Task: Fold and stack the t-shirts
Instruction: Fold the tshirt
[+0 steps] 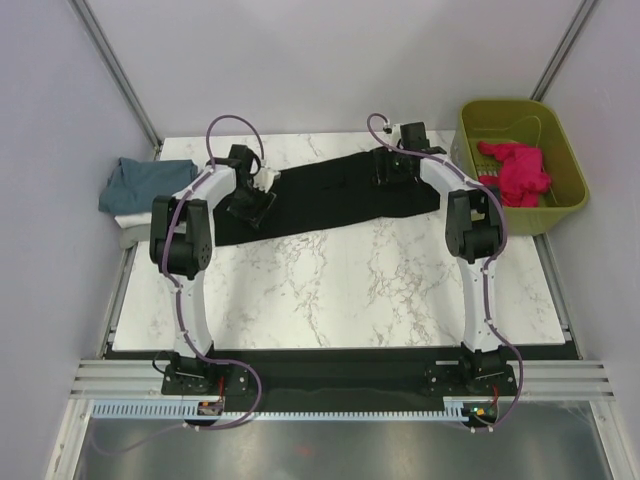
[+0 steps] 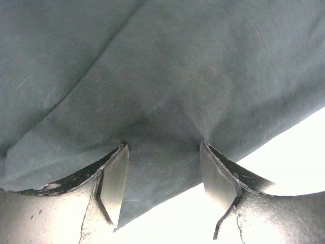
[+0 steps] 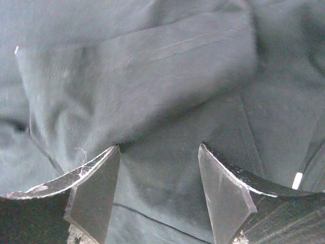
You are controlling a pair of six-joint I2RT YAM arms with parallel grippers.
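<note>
**Black shirt not yet folded; stack begun**

Left end effector (image 2: 163,147) and right end effector (image 3: 159,147) stand with jaws parted, holding nothing, over the black t-shirt (image 1: 330,200) stretched between them. A folded teal t-shirt (image 1: 140,185) lies beyond the left one.

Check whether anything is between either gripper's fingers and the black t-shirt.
Nothing visible does. The left gripper and right gripper both have open fingers right at the black t-shirt, with only its cloth between them.

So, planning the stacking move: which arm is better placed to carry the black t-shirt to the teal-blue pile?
Probably left: the left gripper is at the black t-shirt end nearest the teal-blue pile; the right gripper is by the olive basket.
</note>
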